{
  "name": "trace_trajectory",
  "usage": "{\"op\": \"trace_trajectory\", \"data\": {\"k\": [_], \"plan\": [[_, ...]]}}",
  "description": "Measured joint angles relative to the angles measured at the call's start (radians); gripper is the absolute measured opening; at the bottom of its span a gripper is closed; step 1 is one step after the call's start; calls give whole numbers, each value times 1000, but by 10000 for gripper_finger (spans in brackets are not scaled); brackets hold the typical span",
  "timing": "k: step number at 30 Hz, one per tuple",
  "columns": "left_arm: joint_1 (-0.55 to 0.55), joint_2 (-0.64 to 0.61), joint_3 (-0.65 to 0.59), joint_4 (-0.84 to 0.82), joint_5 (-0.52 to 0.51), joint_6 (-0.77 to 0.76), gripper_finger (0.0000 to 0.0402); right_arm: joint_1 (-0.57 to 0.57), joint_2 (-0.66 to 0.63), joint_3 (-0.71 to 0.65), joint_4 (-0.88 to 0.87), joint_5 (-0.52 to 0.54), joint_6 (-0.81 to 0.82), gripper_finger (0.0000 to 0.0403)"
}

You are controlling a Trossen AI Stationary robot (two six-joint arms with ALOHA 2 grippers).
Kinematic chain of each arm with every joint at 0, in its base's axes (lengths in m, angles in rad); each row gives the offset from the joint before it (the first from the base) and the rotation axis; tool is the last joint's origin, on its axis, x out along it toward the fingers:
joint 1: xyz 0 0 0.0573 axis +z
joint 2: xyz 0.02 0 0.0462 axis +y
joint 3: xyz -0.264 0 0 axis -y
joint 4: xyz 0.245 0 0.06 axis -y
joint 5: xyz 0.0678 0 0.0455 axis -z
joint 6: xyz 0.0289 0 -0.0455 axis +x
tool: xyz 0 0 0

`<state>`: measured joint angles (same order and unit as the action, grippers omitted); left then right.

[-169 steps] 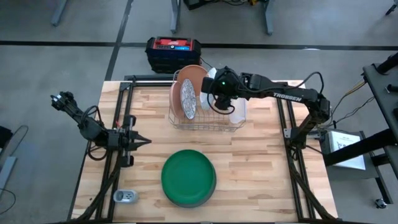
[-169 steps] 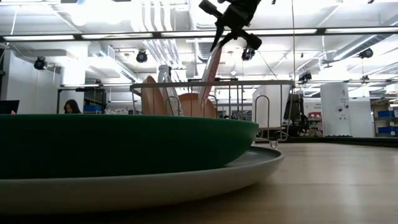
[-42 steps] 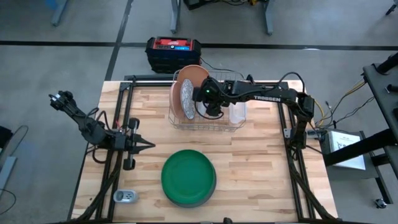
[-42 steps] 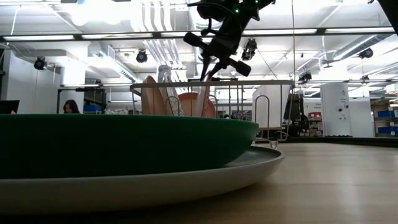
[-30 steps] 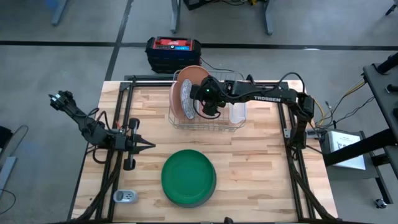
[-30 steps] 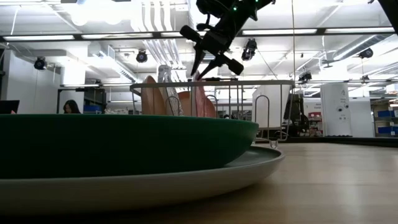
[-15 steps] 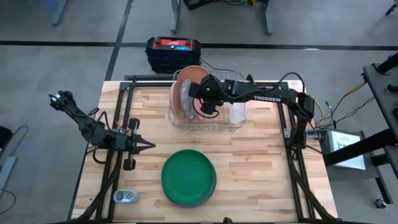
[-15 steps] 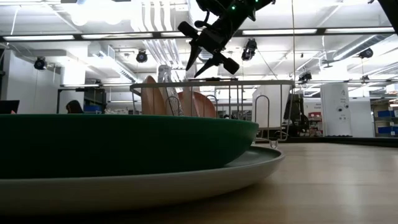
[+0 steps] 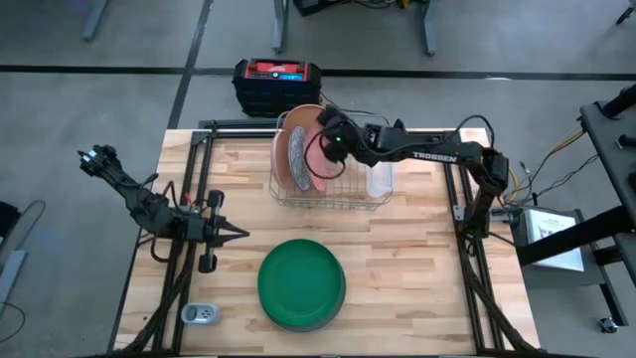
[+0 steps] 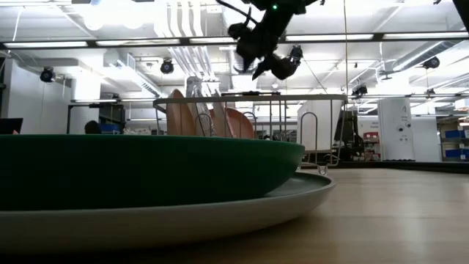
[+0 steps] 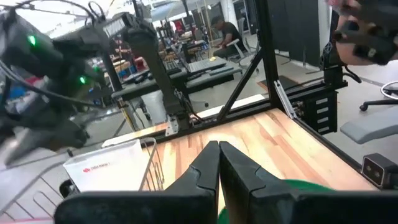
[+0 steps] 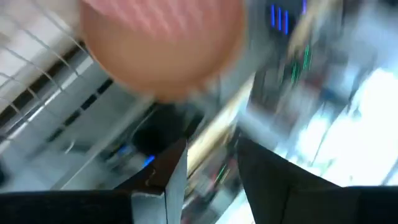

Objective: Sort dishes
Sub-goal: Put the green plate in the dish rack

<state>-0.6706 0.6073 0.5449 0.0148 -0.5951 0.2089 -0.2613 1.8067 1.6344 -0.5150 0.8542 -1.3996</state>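
Note:
A silver wire rack point(image 9: 343, 199) at the table's far middle holds terracotta-pink plates point(image 9: 306, 124) on edge and a grey-and-white patterned plate point(image 9: 298, 159) among them; they show in the low view point(image 10: 220, 121) too. A dark green plate point(image 9: 301, 281) lies on a larger pale grey plate point(image 10: 242, 209) at the near middle. My right gripper point(image 9: 328, 134) hovers open and empty above the rack's far left part, high over it in the low view point(image 10: 267, 55); a pink plate point(image 12: 161, 43) shows blurred ahead of it. My left gripper point(image 9: 234, 231) is shut and empty at the table's left.
A clear plastic tub point(image 9: 380, 179) stands in the rack's right end. A small white-grey object point(image 9: 201, 314) lies at the near left corner. A black-and-red box point(image 9: 278, 80) stands on the floor beyond the far edge. Bare wood lies right of the green plate.
My right gripper has left the top edge of a pink plate in the rack and gone toward the table's far edge, turning as it went. The pink plate stays on edge in the rack, leaning among the others.

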Motion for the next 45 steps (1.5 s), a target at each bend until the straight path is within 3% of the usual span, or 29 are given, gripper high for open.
{"op": "trace_trajectory", "data": {"k": [4, 9, 11, 14, 18, 28, 33, 40, 45], "plan": [[0, 1, 0, -58, -3, -53, 0, -2, -28, 0, -17, 98, 461, 108], [1, 16, 0, -150, -46, -154, 0, 8, -71, 0, -228, 73, 939, 95], [1, 29, 0, -199, -47, -218, 0, 23, -92, 0, -363, 20, 1135, 92], [1, 58, 0, -285, -35, -334, 0, 55, -129, 0, -546, -141, 1407, 89], [1, 116, 0, -373, -10, -475, 0, 125, -161, -17, -613, -334, 1706, 83], [1, 294, 0, -391, 129, -537, 0, 469, -168, -122, -525, -352, 2060, 69], [1, 351, 0, -374, 196, -546, 0, 608, -168, -214, -357, -395, 2243, 62], [-11, 455, 0, -296, 298, -570, 0, 715, -168, -384, -100, -450, 2470, 73], [-42, 543, 0, -248, 300, -574, 0, 750, -168, -490, 48, -454, 2600, 92]]}}
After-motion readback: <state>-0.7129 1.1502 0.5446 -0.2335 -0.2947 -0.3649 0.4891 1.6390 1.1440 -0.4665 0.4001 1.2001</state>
